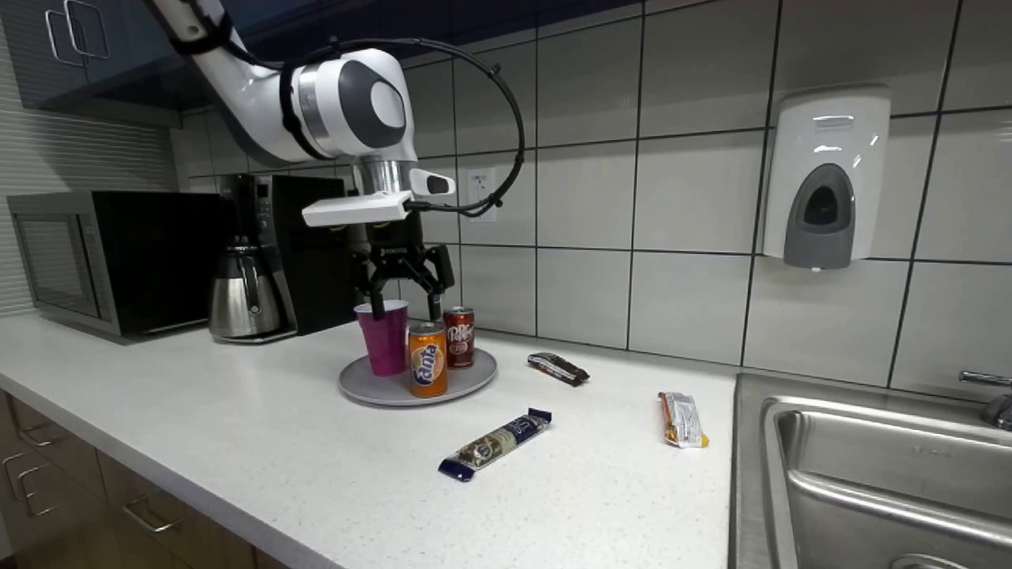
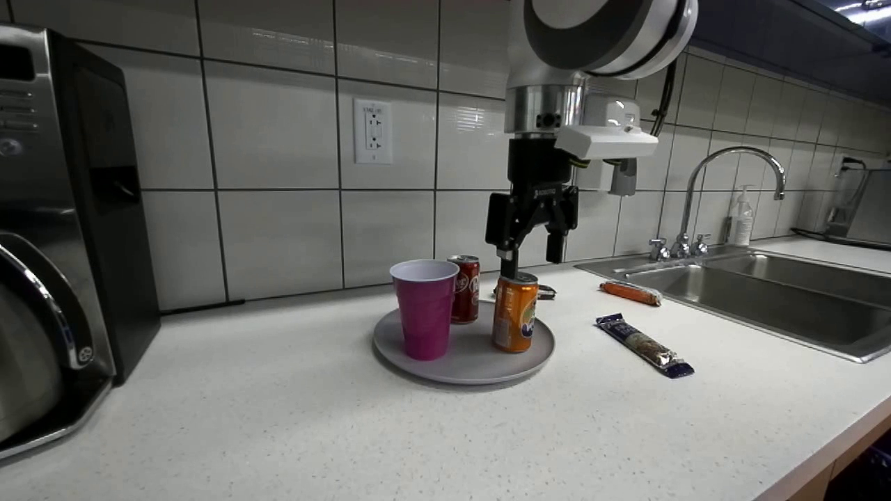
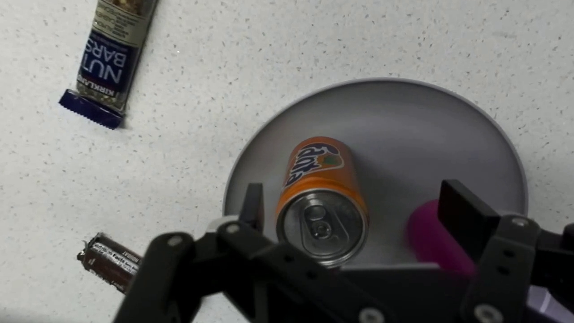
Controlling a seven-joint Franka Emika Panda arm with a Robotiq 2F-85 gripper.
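White wall tiling (image 1: 696, 197) is backing a pale speckled desk (image 1: 316, 458). A white-and-grey jointed robot arm (image 1: 332, 111) is hanging over the desk; a grey stainless-steel sink (image 1: 757, 490) is sitting recessed in it. A black boxy microwave (image 1: 158, 261) and a tall black coffee machine (image 1: 312, 245) are standing well apart from the sink.

A round matte grey plate (image 3: 403, 107) is lying on the desk. Above it, a black two-fingered claw (image 1: 406, 311) is standing spread, gripping nothing. A magenta tapered cup with a white interior (image 2: 426, 313) is standing upright on the plate, one finger overlapping it in the wrist view; contact is remaining unconfirmed.

An orange cylindrical metal Fanta can (image 3: 318, 170) is standing upright on the plate, appearing between the fingers in the wrist view, gaps showing on both sides. Its tab is lying flat, so it is probably sealed: fairly heavy, stiff, smooth, prone to slipping. Its straight side wall, just below the lid, is offering the soundest hold. A dark red Dr Pepper can (image 1: 459, 338) is standing nearer the tiling on the same plate.

Beyond the plate, a blue-ended nut bar (image 1: 496, 442), a white-and-orange wrapped bar (image 1: 683, 420) and a dark brown wrapped bar (image 1: 558, 368) are lying flat.
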